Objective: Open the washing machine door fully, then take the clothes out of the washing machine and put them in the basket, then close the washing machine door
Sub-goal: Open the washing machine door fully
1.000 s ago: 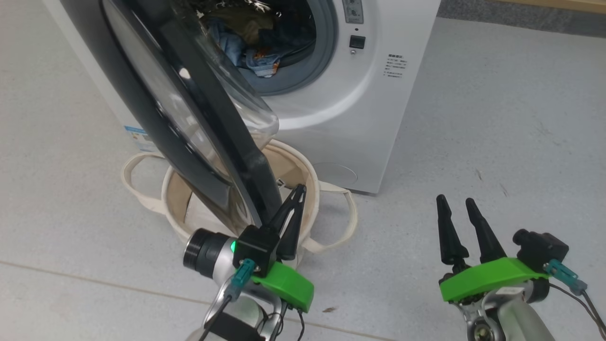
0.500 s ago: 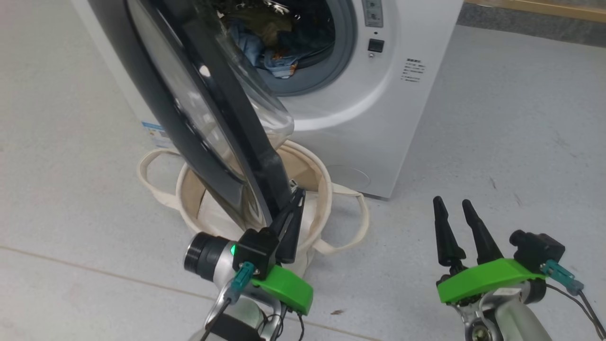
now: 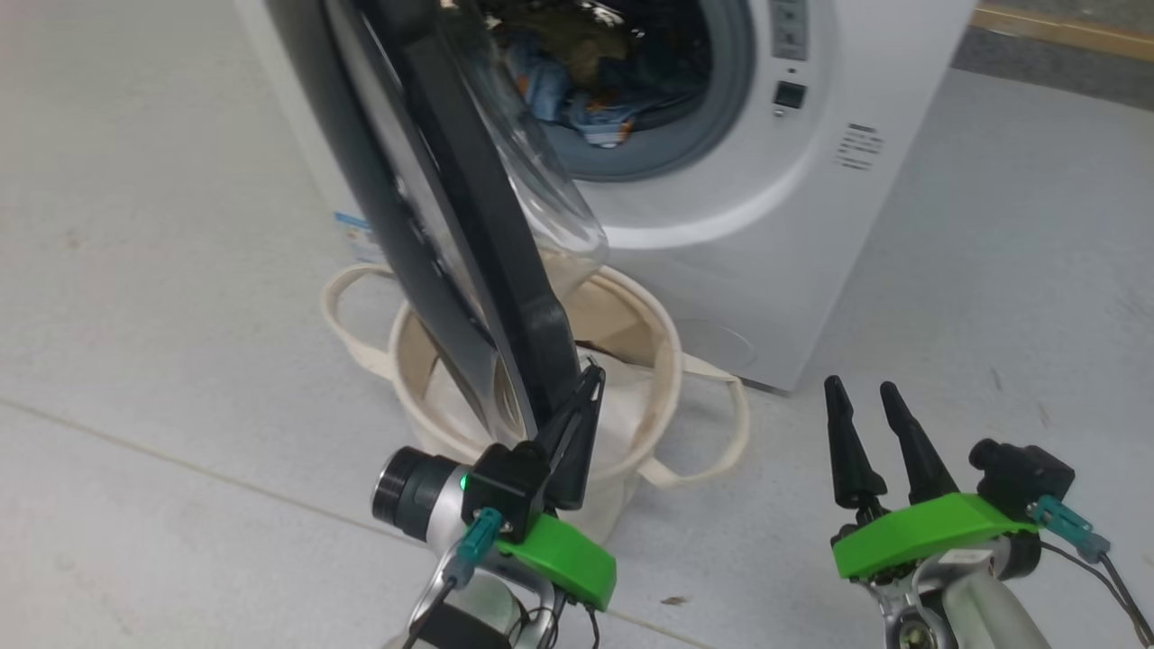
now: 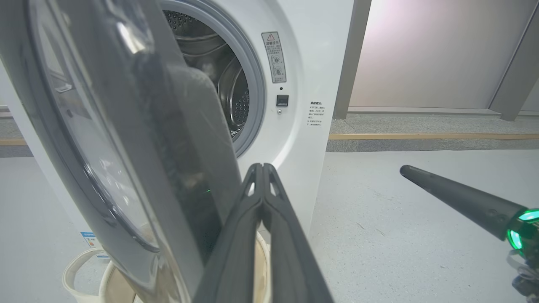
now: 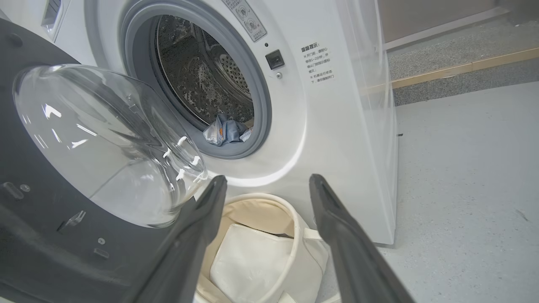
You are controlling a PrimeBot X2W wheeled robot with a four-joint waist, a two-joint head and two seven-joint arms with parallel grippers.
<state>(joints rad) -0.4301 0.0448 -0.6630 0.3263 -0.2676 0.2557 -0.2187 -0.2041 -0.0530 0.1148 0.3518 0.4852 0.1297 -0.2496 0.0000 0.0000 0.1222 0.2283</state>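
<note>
The washing machine door (image 3: 433, 207) stands part open above the basket (image 3: 669, 335), the left hand (image 3: 588, 383) pinched shut, empty, at its edge; the right hand (image 3: 859, 388) gapes empty. The clothes (image 3: 577, 86) lie inside the washing machine (image 3: 775, 234), none unloaded.

The washing machine door (image 3: 487, 225) is cut off at the head view's top and hides part of the basket (image 3: 664, 326).

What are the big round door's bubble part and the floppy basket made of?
The door's bubble looks like clear glass or hard plastic: see-through, with shiny highlights. The basket looks like cream cloth, maybe canvas: matte, with floppy loop handles.
</note>
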